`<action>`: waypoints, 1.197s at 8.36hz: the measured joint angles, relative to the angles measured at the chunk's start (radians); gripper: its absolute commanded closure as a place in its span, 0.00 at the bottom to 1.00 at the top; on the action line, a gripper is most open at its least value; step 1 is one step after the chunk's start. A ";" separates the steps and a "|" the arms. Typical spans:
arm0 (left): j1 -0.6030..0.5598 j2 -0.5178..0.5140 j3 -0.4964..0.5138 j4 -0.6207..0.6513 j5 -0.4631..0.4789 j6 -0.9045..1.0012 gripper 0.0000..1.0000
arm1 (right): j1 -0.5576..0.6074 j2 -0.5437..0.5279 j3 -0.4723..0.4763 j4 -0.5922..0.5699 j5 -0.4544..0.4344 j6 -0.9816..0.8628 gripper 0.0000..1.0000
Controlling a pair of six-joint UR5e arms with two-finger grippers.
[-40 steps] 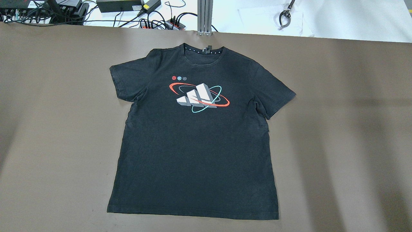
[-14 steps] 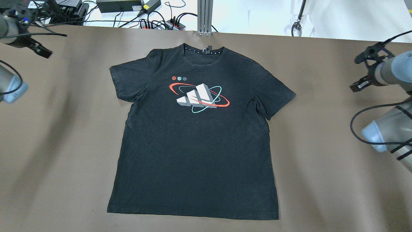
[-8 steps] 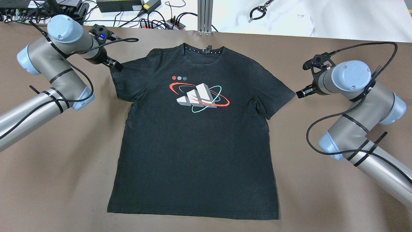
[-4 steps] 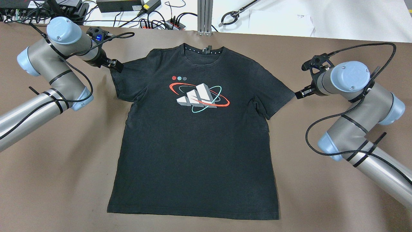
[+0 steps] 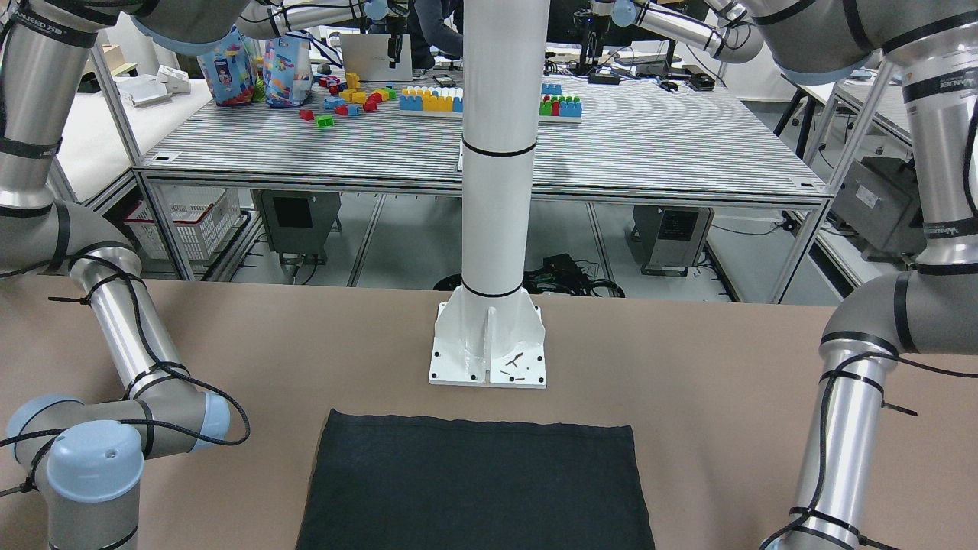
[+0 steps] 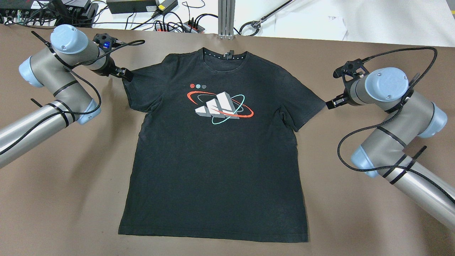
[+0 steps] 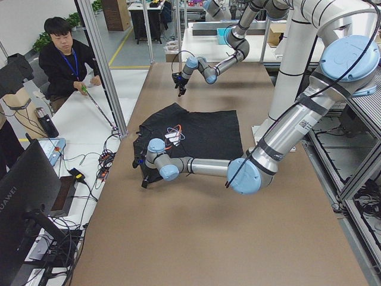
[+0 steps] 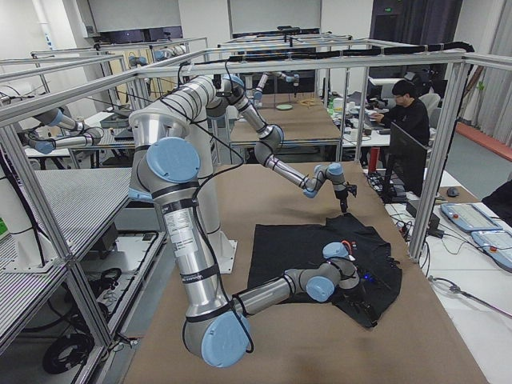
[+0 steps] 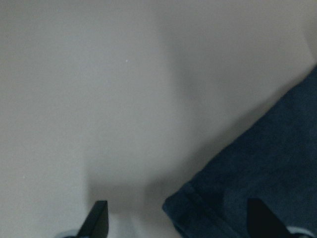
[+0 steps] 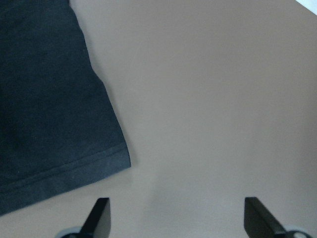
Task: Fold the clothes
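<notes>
A black T-shirt (image 6: pixel 217 153) with a white, red and teal chest print lies flat, collar at the far edge, hem (image 5: pixel 477 428) toward my base. My left gripper (image 6: pixel 125 74) is open at the tip of the shirt's left sleeve. In the left wrist view the sleeve corner (image 9: pixel 247 173) lies between the spread fingertips (image 9: pixel 99 218). My right gripper (image 6: pixel 330 104) is open just off the right sleeve tip. In the right wrist view the sleeve hem (image 10: pixel 54 124) sits left of the gap between the fingertips (image 10: pixel 257 218).
The brown table (image 6: pixel 355 220) surrounds the shirt. Cables and power strips (image 6: pixel 177 25) and an aluminium post (image 6: pixel 226 17) stand beyond the far edge. My white pedestal (image 5: pixel 489 344) stands behind the hem. An operator (image 7: pixel 65 59) sits at the side bench with a grabber tool (image 6: pixel 249 26).
Both arms have come in from the sides and reached the sleeve tips. In the last half second the left gripper shifted slightly; the right stayed put. The shirt has not moved.
</notes>
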 measured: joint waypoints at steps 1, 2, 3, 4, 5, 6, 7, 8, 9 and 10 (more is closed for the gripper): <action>0.001 -0.015 0.005 -0.004 0.000 0.001 0.13 | 0.000 0.000 0.000 0.000 0.000 -0.001 0.05; 0.002 -0.031 0.007 -0.006 0.000 0.007 0.01 | 0.000 0.000 0.001 0.000 0.000 -0.001 0.05; 0.001 -0.039 0.008 -0.007 -0.001 0.044 0.01 | 0.000 0.000 0.001 0.000 0.000 -0.001 0.05; 0.000 -0.043 0.010 -0.008 -0.003 0.120 0.00 | 0.000 0.001 0.002 0.000 0.000 0.000 0.05; -0.002 -0.046 0.012 -0.008 -0.007 0.182 0.00 | 0.000 0.001 0.002 0.000 0.000 0.000 0.05; -0.003 -0.047 0.015 -0.009 -0.010 0.226 0.00 | 0.000 0.001 0.002 0.000 0.000 0.000 0.05; -0.005 -0.048 0.025 -0.009 -0.011 0.280 0.00 | 0.000 0.001 0.002 0.000 0.001 0.000 0.05; -0.005 -0.048 0.038 -0.009 -0.012 0.317 0.00 | 0.000 0.001 0.001 0.000 0.001 0.000 0.05; -0.006 -0.049 0.053 -0.009 -0.012 0.338 0.01 | 0.000 0.001 0.001 0.000 0.001 0.000 0.05; -0.006 -0.049 0.065 -0.009 -0.012 0.348 0.04 | 0.000 0.001 0.002 0.000 0.001 0.000 0.05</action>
